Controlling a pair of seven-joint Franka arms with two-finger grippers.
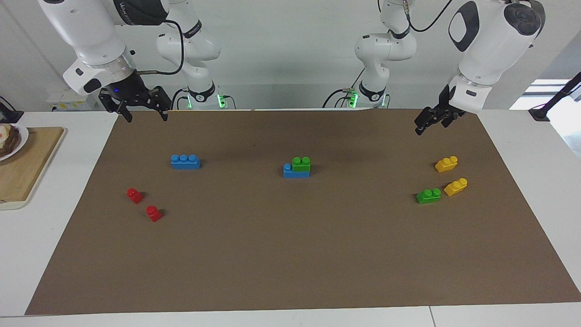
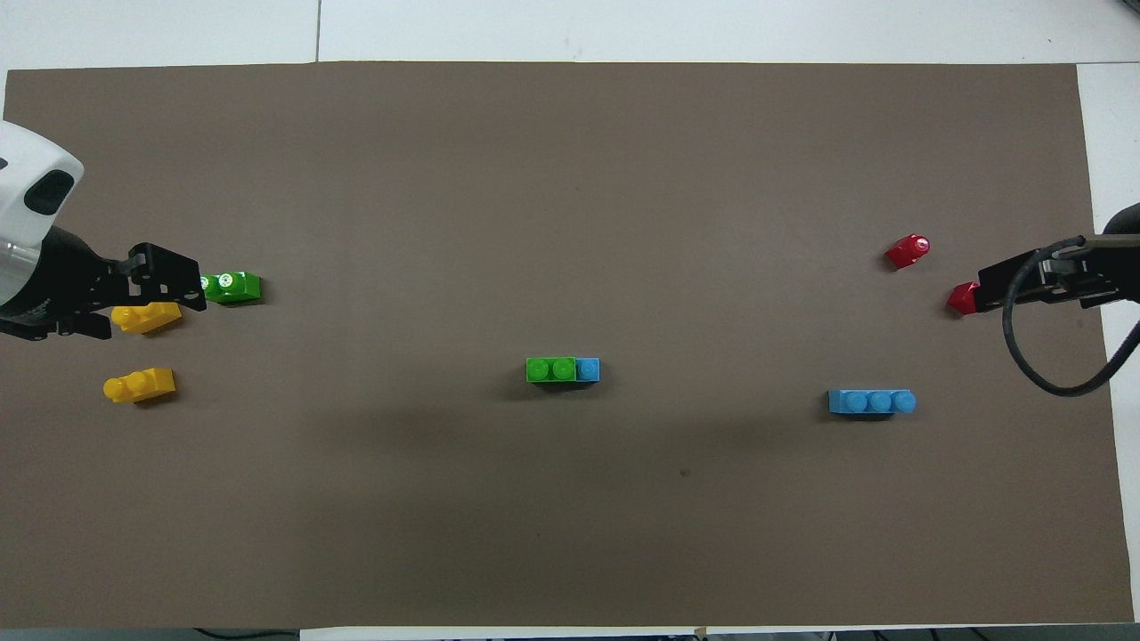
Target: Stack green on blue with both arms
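A green brick [image 1: 301, 164] [image 2: 550, 369] sits on a blue brick [image 1: 288, 172] [image 2: 589, 369] at the middle of the brown mat, leaving one blue stud bare. Another blue brick [image 1: 185, 161] [image 2: 871, 402] lies alone toward the right arm's end. A second green brick [image 1: 428, 195] [image 2: 233, 287] lies toward the left arm's end. My right gripper [image 1: 141, 117] hangs open and empty, high over the mat at its own end. My left gripper [image 1: 424, 127] [image 2: 165, 289] hangs open and empty above the mat at its own end, touching nothing.
Two yellow bricks [image 1: 446, 164] [image 1: 455, 186] lie beside the loose green brick. Two small red bricks [image 1: 135, 195] [image 1: 154, 213] lie farther from the robots than the lone blue brick. A wooden board [image 1: 27, 163] with a plate stands off the mat at the right arm's end.
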